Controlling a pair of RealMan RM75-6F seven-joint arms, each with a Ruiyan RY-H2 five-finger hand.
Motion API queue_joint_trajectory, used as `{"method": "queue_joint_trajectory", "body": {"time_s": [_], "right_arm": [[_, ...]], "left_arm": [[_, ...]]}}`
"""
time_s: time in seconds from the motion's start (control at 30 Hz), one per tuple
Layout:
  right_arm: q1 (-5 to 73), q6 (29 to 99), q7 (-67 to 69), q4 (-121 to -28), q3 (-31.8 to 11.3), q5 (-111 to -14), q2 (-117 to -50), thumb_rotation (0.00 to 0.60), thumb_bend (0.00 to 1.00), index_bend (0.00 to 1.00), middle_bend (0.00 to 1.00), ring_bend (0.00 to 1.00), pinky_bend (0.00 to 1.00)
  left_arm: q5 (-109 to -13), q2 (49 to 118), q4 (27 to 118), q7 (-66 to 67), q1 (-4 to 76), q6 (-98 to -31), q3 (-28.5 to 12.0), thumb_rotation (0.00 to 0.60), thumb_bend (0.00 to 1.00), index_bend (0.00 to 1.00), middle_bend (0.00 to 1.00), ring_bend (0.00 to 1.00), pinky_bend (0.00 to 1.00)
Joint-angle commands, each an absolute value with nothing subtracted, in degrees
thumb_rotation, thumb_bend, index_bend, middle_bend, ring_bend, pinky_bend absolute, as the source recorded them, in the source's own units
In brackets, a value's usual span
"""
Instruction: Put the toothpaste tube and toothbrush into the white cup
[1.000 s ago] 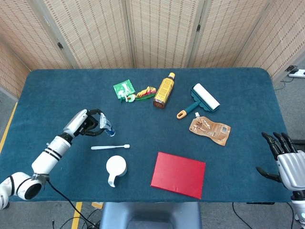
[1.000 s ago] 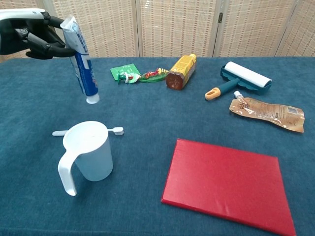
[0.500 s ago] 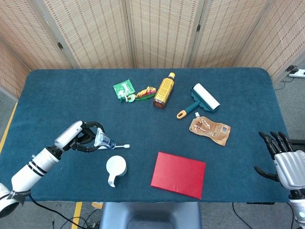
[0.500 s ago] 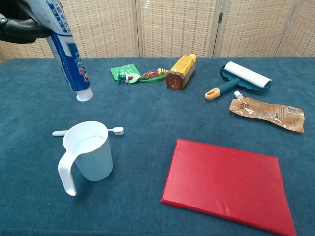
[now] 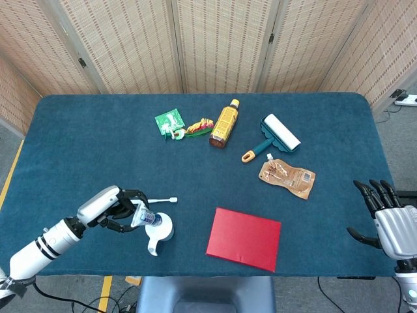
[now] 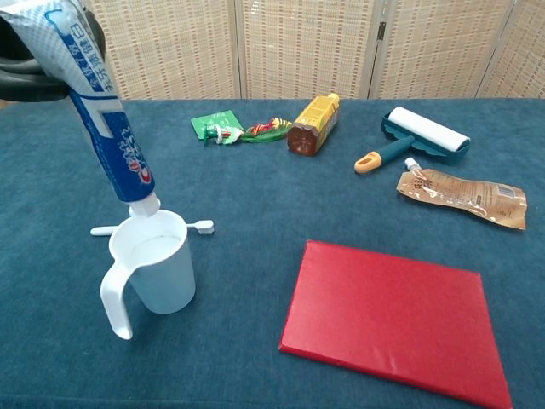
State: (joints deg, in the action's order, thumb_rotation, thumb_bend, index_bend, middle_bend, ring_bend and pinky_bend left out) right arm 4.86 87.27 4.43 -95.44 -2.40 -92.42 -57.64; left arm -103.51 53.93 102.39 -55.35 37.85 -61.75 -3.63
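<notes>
Moved: left hand (image 5: 117, 210) has carried the toothpaste tube (image 6: 100, 102) from above the toothbrush (image 6: 201, 226) to the white cup (image 6: 156, 263)
Left hand: fingers wrapped round the tube, cap at the cup's rim, not released
Right hand (image 5: 393, 225): fingers spread, holding nothing
Toothbrush: lying behind the cup, untouched
Progress: nothing in the cup yet

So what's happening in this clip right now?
The left robot hand holds a toothpaste tube cap-down, tilted, with its cap right at the rim of the white cup. The tube is not yet let go. The toothbrush lies on the table just behind the cup, untouched. The right robot hand waits open at the table's far right edge, holding nothing.
</notes>
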Motion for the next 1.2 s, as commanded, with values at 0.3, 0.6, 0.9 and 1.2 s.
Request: {"method": "queue_joint_trajectory", "body": {"time_s": [0.3, 0.6, 0.9, 1.2], "right_arm": [[4.62, 87.74, 4.71, -95.15, -2.38, -92.39, -57.77, 0.600, 0.05, 0.01, 0.18, 0.09, 0.08], [4.55, 87.79, 4.95, -94.79, -2.33, -92.32, -57.95, 0.600, 0.05, 0.01, 0.18, 0.09, 0.08], [4.52, 87.77, 4.97, -94.67, -2.31, -92.28, -58.03, 0.600, 0.05, 0.01, 0.18, 0.09, 0.08], [4.48, 87.79, 5.20, -94.39, -2.32, -92.14, -58.17, 0.600, 0.05, 0.01, 0.18, 0.09, 0.08]], "left_arm": [[-103.43, 56.19, 102.25, -52.73, 39.50, -60.36, -0.70, 0.600, 0.38, 0.69, 1.00, 0.98, 1.00], [-100.25, 60.42, 100.04, -47.14, 39.94, -58.13, 0.55, 0.600, 0.38, 0.69, 1.00, 0.98, 1.00], [-98.01, 64.25, 97.49, -41.36, 39.92, -57.23, 1.25, 0.600, 0.38, 0.68, 1.00, 0.98, 1.00], [-95.06, 68.41, 94.65, -35.78, 39.77, -56.09, 1.39, 0.600, 0.38, 0.66, 1.00, 0.98, 1.00]]}}
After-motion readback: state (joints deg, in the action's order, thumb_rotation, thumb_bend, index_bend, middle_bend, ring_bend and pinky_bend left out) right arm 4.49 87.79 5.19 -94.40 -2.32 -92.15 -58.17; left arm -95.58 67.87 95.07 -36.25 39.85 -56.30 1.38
